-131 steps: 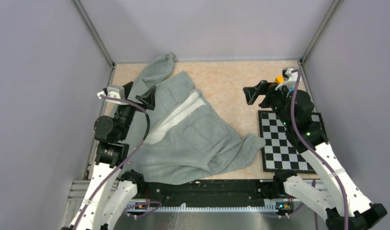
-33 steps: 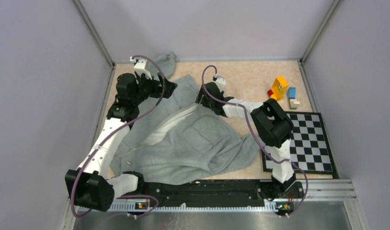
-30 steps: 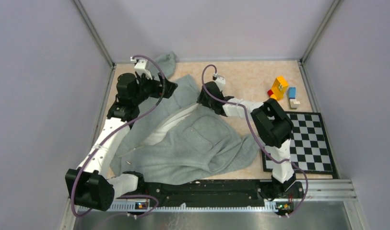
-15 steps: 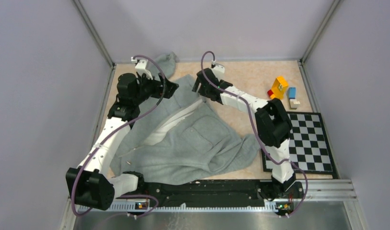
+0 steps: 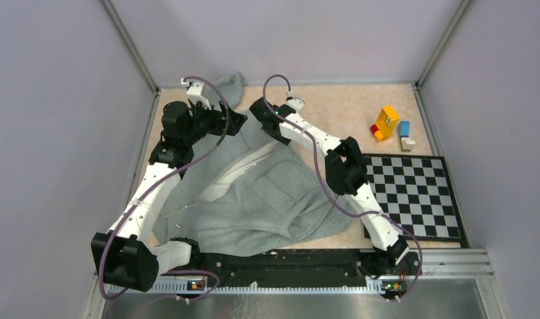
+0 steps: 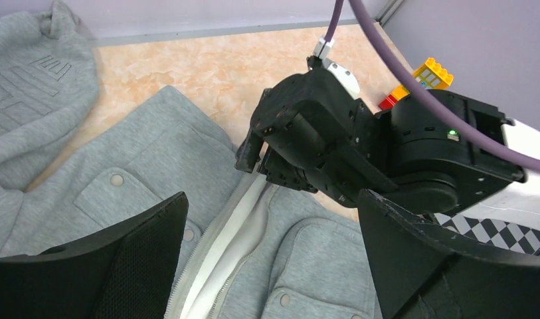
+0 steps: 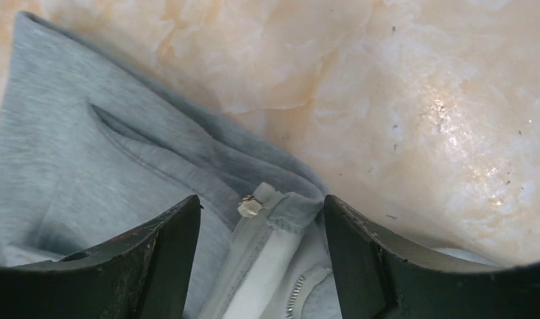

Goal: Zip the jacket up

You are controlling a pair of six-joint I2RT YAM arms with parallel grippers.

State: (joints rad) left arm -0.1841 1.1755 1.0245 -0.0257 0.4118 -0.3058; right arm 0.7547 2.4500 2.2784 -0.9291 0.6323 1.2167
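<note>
Right gripper (image 7: pixel 262 201) hangs low over the far end of the jacket (image 5: pixel 254 199), its two fingers spread apart and holding nothing. In its own wrist view they stand either side of a small pale zipper fitting (image 7: pixel 249 206) at the corner of the grey fleece, close above it but, as far as I can tell, not touching. Seen from overhead, that spot is at about 11 o'clock from the middle of the table (image 5: pixel 347 100). Left gripper (image 5: pixel 231 123) hovers just at 9 o'clock of it, also wide open and empty, looking nearly sideways across the front opening. The jacket lies rumpled over the table's left half, one sleeve running up to the 11 o'clock corner and the other trailing toward 5 o'clock. Toy blocks (image 5: pixel 388 123) sit well apart at 2 o'clock and a checkerboard (image 5: pixel 413 193) at 4 o'clock. Of the task, nothing shows as done: the two front panels lie parted, with a strip of white lining (image 6: pixel 234 222) and bare zipper teeth (image 7: pixel 295 292) exposed between them. I judge this the very start, the reach for the zipper's end. Left to do are the grasp, mating the two halves, and drawing the slider the full way along.
</note>
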